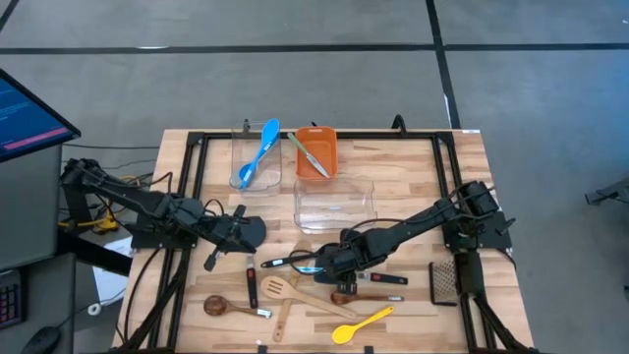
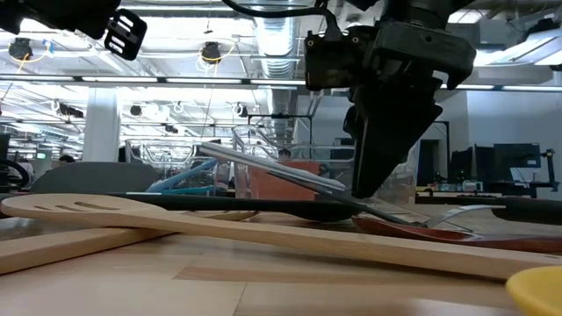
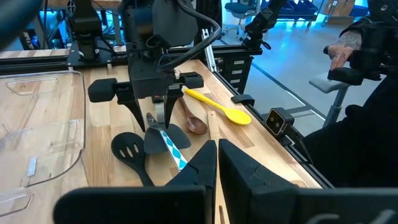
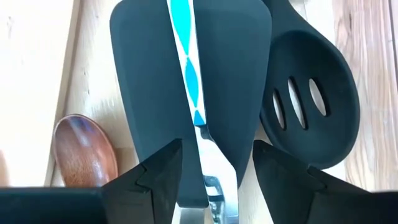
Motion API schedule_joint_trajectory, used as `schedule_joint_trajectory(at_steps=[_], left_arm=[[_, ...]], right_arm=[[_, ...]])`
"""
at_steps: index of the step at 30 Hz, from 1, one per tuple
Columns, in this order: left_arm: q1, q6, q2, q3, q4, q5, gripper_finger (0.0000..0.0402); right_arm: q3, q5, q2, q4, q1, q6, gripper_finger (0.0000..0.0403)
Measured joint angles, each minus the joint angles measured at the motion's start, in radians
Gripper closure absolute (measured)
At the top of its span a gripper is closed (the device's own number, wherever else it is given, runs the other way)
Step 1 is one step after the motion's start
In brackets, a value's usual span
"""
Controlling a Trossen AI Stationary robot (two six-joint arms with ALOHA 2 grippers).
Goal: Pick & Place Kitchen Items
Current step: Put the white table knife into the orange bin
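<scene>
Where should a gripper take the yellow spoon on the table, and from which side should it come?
Grip the yellow spoon at the middle of its handle, coming straight down from above. It lies flat near the table's front edge, apart from the pile of utensils. The handle is slim, so open fingers can likely straddle it across its length. The bowl end is wider and rounded, so it is a poorer place to pinch.

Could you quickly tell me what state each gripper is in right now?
Left gripper: shut, holding nothing.
Right gripper: open, fingers straddling the blue-patterned metal handle over the black turner.
</scene>
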Motion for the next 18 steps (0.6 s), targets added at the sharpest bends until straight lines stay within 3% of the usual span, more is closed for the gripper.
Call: schedule_joint_trajectory(at_steps=[18], left_arm=[[0.0, 0.0, 0.0, 0.0, -0.002, 0.0, 0.0399]], right_arm=[[0.0, 0.0, 0.0, 0.001, 0.0, -0.002, 0.0222]])
